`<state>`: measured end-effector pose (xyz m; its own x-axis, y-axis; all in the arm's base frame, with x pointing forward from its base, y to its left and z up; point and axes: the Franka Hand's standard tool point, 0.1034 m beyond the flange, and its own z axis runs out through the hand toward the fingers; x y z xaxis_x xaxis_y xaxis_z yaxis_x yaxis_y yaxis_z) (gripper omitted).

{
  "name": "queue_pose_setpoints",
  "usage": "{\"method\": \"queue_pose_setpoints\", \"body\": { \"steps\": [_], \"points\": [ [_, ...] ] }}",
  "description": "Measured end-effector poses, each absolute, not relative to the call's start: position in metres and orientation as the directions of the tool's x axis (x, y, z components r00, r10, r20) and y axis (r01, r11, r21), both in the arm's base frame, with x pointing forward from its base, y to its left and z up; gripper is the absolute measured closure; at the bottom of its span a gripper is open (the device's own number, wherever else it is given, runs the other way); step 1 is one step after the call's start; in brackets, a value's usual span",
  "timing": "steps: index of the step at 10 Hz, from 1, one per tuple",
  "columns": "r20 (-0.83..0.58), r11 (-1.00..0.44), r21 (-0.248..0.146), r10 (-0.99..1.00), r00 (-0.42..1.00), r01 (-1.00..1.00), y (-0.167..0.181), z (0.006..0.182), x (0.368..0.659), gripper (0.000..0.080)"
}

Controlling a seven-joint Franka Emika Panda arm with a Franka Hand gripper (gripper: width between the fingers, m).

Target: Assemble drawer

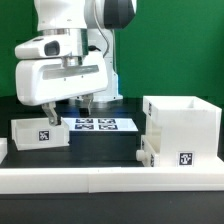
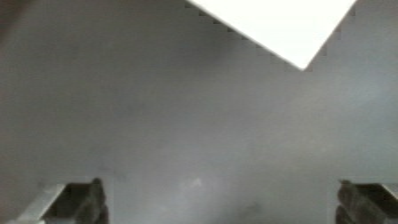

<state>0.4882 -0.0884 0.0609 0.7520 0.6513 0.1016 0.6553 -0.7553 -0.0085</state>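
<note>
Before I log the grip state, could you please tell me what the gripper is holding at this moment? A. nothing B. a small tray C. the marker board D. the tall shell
A: in the wrist view the gripper has its fingers set wide apart, with only a bare grey surface showing between them.

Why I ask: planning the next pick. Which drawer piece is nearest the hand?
The small tray at the exterior view's left, close to the hand; the tall shell and the piece against it stand at that view's right.
</note>
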Motion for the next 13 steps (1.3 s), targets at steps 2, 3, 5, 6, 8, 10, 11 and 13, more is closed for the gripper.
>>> {"method": "queue_pose_setpoints", "body": {
  "steps": [2, 3, 5, 6, 8, 10, 11, 13],
  "points": [
    [0.092, -0.844, -0.026, 0.532, 0.842, 0.536, -0.101, 0.063, 0.467, 0.0151],
    [0.092, -0.869, -0.031, 0.49, 0.867, 0.494, -0.103, 0.064, 0.464, 0.0151],
    [0.09, -0.867, -0.034, 0.492, 0.866, 0.497, -0.102, 0.062, 0.464, 0.0151],
    [0.09, -0.867, -0.034, 0.492, 0.866, 0.496, -0.102, 0.062, 0.464, 0.0151],
    [0.078, -0.879, -0.039, 0.472, 0.878, 0.476, -0.108, 0.059, 0.455, 0.0151],
    [0.072, -0.887, -0.028, 0.457, 0.886, 0.46, -0.111, 0.053, 0.435, 0.0151],
    [0.071, -0.892, -0.022, 0.449, 0.891, 0.451, -0.11, 0.046, 0.422, 0.0151],
    [0.067, -0.891, -0.022, 0.451, 0.89, 0.453, -0.111, 0.03, 0.408, 0.0151]
  ]
}}
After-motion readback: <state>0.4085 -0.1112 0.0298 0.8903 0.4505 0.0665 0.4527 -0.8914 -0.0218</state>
